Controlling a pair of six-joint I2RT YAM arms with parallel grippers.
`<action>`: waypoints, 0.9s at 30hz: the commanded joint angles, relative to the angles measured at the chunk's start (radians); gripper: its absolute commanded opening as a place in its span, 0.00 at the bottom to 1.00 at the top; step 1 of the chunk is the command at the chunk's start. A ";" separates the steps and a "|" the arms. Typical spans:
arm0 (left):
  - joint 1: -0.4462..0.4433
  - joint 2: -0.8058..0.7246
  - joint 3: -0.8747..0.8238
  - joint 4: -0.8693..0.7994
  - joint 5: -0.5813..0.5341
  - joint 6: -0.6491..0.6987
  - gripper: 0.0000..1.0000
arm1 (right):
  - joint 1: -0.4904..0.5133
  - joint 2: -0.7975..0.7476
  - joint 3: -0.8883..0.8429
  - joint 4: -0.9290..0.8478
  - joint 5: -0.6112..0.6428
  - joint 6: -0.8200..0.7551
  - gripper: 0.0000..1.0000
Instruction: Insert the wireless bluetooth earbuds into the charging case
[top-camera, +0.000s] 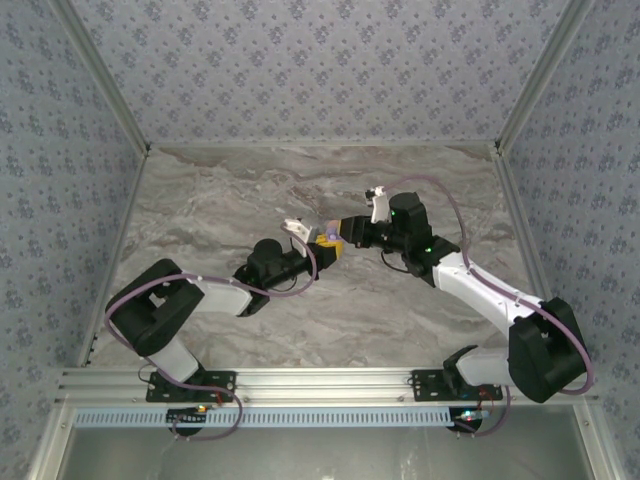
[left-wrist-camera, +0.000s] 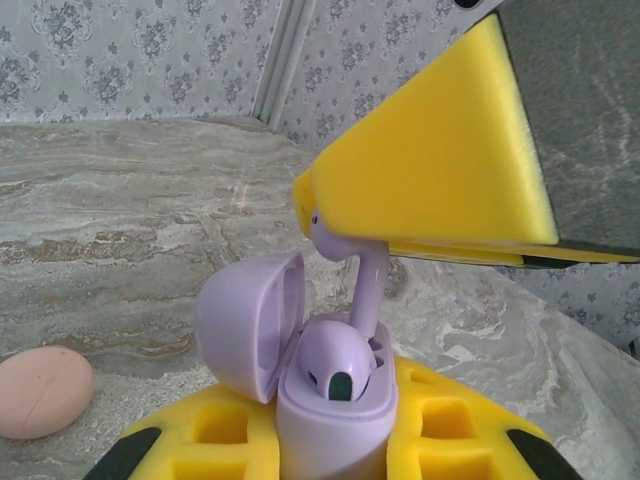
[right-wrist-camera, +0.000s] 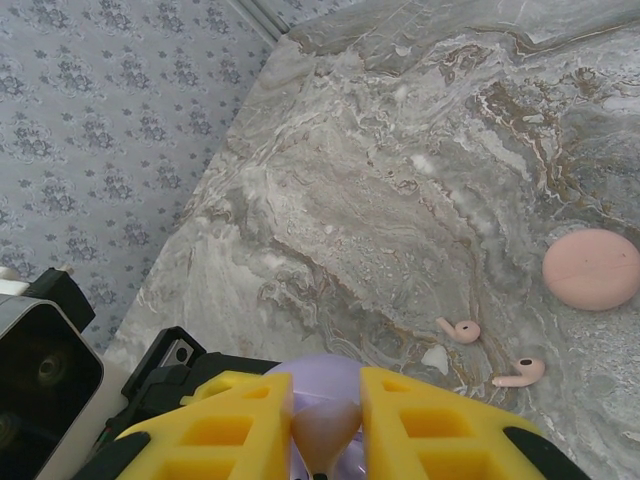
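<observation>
My left gripper (left-wrist-camera: 336, 445) is shut on the lilac charging case (left-wrist-camera: 338, 425), held upright above the table with its lid (left-wrist-camera: 245, 325) swung open to the left. One lilac earbud (left-wrist-camera: 338, 362) sits in a well of the case. My right gripper (right-wrist-camera: 325, 440) is shut on a second lilac earbud (right-wrist-camera: 325, 428). This held earbud (left-wrist-camera: 340, 245) hangs under the right gripper's yellow finger (left-wrist-camera: 440, 160), and its stem reaches down into the case beside the seated one. From above, both grippers meet at mid-table, left gripper (top-camera: 316, 247) against right gripper (top-camera: 342, 240).
A closed pink round case (right-wrist-camera: 592, 268) lies on the marble table (right-wrist-camera: 400, 180), with two loose pink earbuds (right-wrist-camera: 460, 330) (right-wrist-camera: 520, 373) beside it. The same pink case (left-wrist-camera: 40, 392) lies low at the left in the left wrist view. Patterned walls enclose the table.
</observation>
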 joint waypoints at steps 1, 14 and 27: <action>-0.007 -0.032 0.033 0.023 -0.014 -0.013 0.02 | 0.009 -0.004 -0.001 0.019 0.013 -0.006 0.25; -0.008 -0.044 0.038 0.004 -0.041 -0.015 0.02 | 0.036 -0.003 0.002 -0.031 0.059 -0.044 0.26; -0.011 -0.060 0.032 -0.018 -0.060 -0.005 0.01 | 0.046 -0.001 0.010 -0.070 0.109 -0.056 0.32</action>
